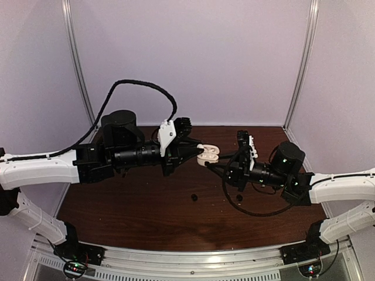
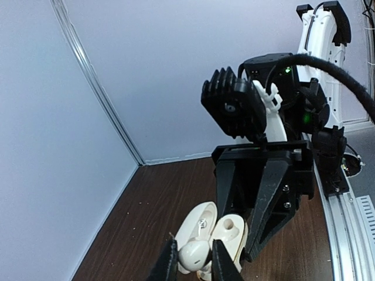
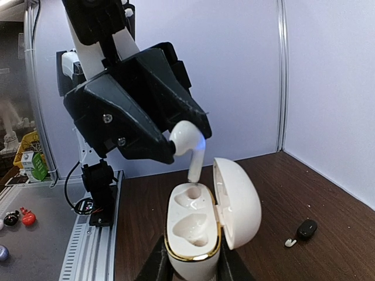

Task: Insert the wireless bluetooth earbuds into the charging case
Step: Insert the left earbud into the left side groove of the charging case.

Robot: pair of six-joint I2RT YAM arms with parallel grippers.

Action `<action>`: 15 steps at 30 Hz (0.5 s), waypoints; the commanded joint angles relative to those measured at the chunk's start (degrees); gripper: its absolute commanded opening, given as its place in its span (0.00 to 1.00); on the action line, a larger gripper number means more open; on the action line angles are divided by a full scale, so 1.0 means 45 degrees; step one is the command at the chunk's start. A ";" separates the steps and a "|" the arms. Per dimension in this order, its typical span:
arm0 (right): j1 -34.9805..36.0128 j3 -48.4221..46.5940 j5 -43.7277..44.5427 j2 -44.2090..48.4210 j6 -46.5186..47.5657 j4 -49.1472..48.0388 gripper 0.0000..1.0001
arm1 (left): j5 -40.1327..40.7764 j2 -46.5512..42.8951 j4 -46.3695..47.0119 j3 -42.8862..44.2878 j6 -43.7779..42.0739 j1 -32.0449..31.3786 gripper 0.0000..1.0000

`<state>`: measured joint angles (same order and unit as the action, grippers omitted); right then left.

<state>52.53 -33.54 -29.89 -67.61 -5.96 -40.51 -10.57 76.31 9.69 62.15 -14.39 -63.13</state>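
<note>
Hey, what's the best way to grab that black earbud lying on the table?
I'd take the black earbud across its rounded body, coming straight down from above. It lies low on the table with bare wood around it, so fingers can probably straddle it; mind the small white piece just beside it.

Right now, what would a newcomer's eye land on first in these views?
At the centre, the right gripper holds the open white charging case, with both slots empty and the lid swung to one side. Just above it, the left gripper pinches a white earbud, its stem pointing down over one slot. A black earbud lies loose on the brown table.
</note>
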 commanded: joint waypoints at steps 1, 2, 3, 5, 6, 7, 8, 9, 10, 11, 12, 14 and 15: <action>0.0227 -0.0381 0.0253 -0.0057 -0.0283 -0.0441 0.00 | 0.0014 0.0196 0.0287 0.0154 -0.0151 -0.0091 0.10; 0.0248 -0.0391 0.0279 -0.0034 -0.0279 -0.0432 0.00 | 0.0055 0.0223 0.0253 0.0137 -0.0157 -0.0089 0.10; 0.0258 -0.0384 0.0290 -0.0033 -0.0278 -0.0431 0.00 | 0.0091 0.0245 0.0207 0.0134 -0.0148 -0.0081 0.10; 0.0279 -0.0394 0.0288 -0.0006 -0.0288 -0.0403 0.00 | 0.0100 0.0277 0.0115 0.0124 -0.0154 -0.0090 0.10; 0.0279 -0.0412 0.0294 -0.0013 -0.0279 -0.0393 0.00 | 0.0112 0.0296 0.0068 0.0116 -0.0167 -0.0091 0.10; 0.0279 -0.0427 0.0319 -0.0014 -0.0278 -0.0377 0.00 | 0.0165 0.0289 0.0011 0.0098 -0.0191 -0.0091 0.10; 0.0294 -0.0419 0.0324 0.0003 -0.0278 -0.0358 0.00 | 0.0193 0.0288 -0.0028 0.0086 -0.0199 -0.0091 0.10; 0.0298 -0.0428 0.0332 0.0006 -0.0278 -0.0354 0.00 | 0.0206 0.0297 -0.0111 0.0077 -0.0217 -0.0091 0.10; 0.0296 -0.0426 0.0353 0.0006 -0.0278 -0.0353 0.00 | 0.0201 0.0306 -0.0195 0.0093 -0.0251 -0.0084 0.10; 0.0284 -0.0434 0.0363 0.0021 -0.0288 -0.0353 0.00 | 0.0146 0.0317 -0.0293 0.0085 -0.0267 -0.0081 0.10; 0.0289 -0.0437 0.0381 0.0025 -0.0296 -0.0338 0.00 | 0.0115 0.0291 -0.0369 0.0067 -0.0272 -0.0090 0.10; 0.0296 -0.0429 0.0399 0.0011 -0.0312 -0.0333 0.00 | -0.0006 0.0220 -0.0396 -0.0004 -0.0215 -0.0090 0.10; 0.0293 -0.0422 0.0408 0.0007 -0.0316 -0.0333 0.00 | -0.0121 0.0169 -0.0401 -0.0044 -0.0202 -0.0089 0.10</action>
<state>53.39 -33.56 -29.23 -67.79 -6.52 -40.05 -10.28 77.10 8.60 62.15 -14.76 -63.13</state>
